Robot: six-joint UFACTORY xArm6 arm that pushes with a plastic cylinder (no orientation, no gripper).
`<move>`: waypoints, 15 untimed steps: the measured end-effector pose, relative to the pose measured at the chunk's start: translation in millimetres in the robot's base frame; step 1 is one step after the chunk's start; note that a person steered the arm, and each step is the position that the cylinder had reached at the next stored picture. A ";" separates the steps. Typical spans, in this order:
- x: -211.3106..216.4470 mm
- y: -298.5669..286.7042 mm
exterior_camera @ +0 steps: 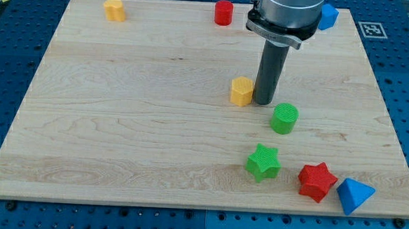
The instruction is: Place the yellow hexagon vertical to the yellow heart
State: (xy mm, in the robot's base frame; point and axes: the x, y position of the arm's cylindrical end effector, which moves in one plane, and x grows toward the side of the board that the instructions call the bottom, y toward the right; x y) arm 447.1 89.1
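Near edge: a blue triangular block (354, 194), a red star (317, 181) and a green star (263, 162) sit in a loose row toward the view's bottom right, well apart from the job in hand.
Middle ground: a green cylinder (284, 119) stands just below and to the right of the rod.
My tip: my tip (263, 102) rests on the counter (120, 124) at the right flank of the yellow hexagon (241, 91), touching it or very nearly so; the shadow there makes contact hard to confirm.
Jaws: none fitted; the arm ends in a plain rod, so nothing is opened, closed or gripped.
Why there: a tip on the right side suggests a push toward the view's left, the direction of the target.
Far edge: the yellow heart (114, 9) waits at the top left, well apart from the hexagon; a red cylinder (224, 12) and a blue block (327, 16), partly hidden by the arm, line the top.
Task status: alignment not yet achieved, by this view.
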 end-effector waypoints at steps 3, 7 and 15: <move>-6.2 -29.5; -24.7 -93.8; -5.8 -176.0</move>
State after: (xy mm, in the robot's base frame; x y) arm 441.3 -86.9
